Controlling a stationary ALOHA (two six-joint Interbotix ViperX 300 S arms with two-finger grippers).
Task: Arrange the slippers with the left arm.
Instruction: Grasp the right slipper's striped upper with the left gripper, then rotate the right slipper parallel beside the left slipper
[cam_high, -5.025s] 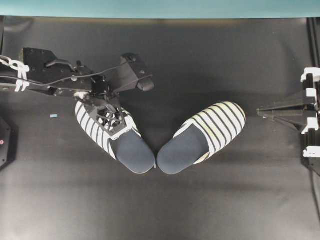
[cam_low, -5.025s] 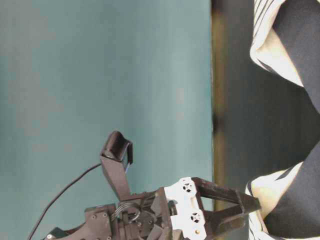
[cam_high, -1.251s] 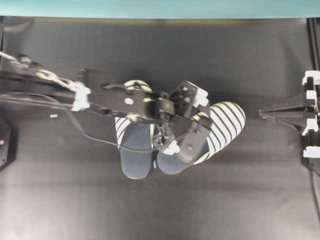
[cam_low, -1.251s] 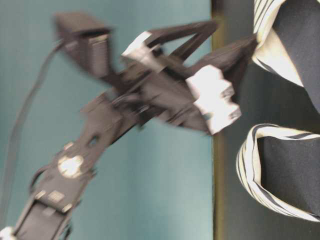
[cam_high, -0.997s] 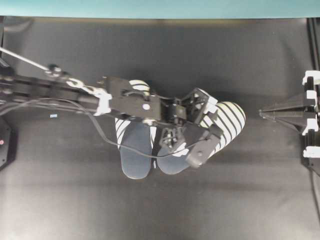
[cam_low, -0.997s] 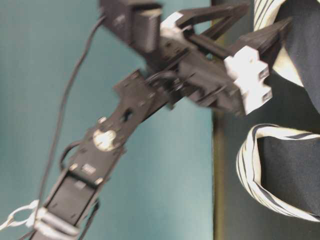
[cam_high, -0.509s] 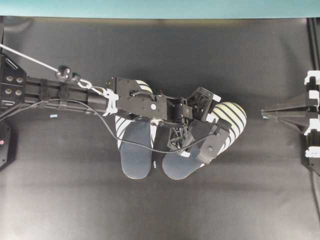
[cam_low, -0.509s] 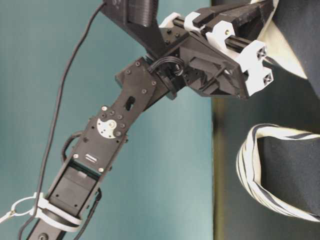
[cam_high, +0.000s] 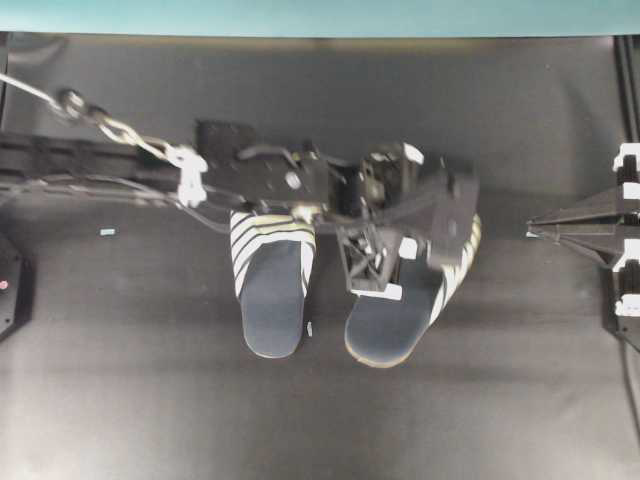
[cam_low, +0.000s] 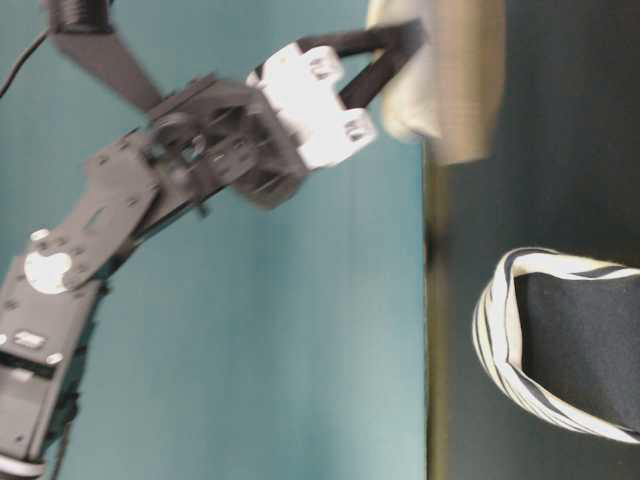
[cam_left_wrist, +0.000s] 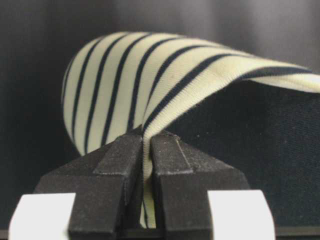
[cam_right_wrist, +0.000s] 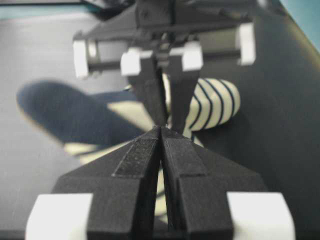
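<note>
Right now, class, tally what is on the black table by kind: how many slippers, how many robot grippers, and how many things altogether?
Striped slippers: 2, one lying free and one pinched at its upper by the left gripper.
Robot grippers: 2, that left gripper and the right gripper, its fingers closed on nothing.
Total: 4

2 slippers: one slipper (cam_high: 272, 295) flat on the counter (cam_high: 500, 400), clear of any fingers; second slipper (cam_high: 395, 325) has its striped upper pinched between the left gripper (cam_high: 375, 262) fingers (cam_left_wrist: 120, 170). 2 grippers: that one, plus the right gripper (cam_high: 530, 232), fingers pressed together on nothing. 1 small pale scrap (cam_high: 107, 232) lies well outside both.
</note>
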